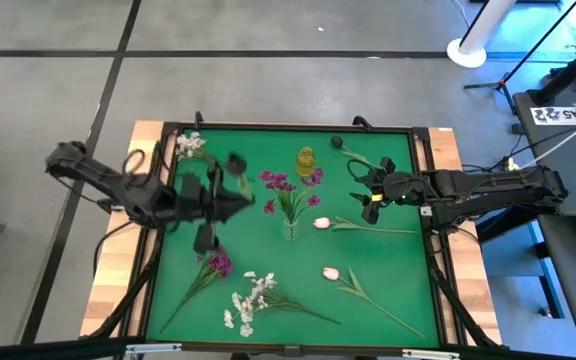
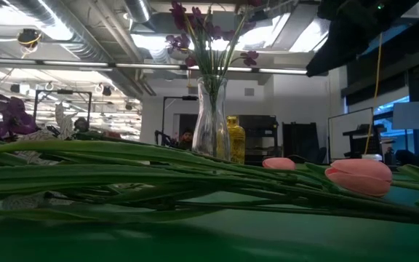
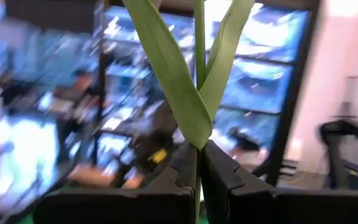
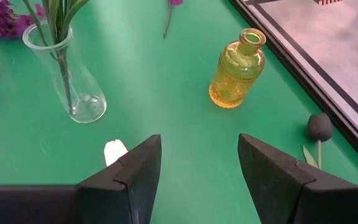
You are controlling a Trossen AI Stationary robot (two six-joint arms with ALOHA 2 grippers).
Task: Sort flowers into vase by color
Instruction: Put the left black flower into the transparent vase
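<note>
The left gripper is hovering over the left half of the green mat, its dark fingers pressed together on a thin green stem with two long smooth leaves rising out of the pinch. Whatever bloom tops that stem is running out of frame. The right gripper is reaching in from the right edge, hanging above the mat with its blocky fingers spread wide apart and gripping nothing.

Two vases are standing near the middle of the mat: a clear glass vase, flared at the mouth and widening toward the base, holding a bunch of magenta-purple blossoms, and a squat amber glass bottle with a ribbed body and narrow neck, standing empty just beyond it.

Lying flat on the mat are two pale pink tulip buds on leafy stems toward the right side, one magenta sprig near the left edge, one white cluster sprig near the front edge, another white cluster in the far-left corner, and one dark round bloom near the far edge.
</note>
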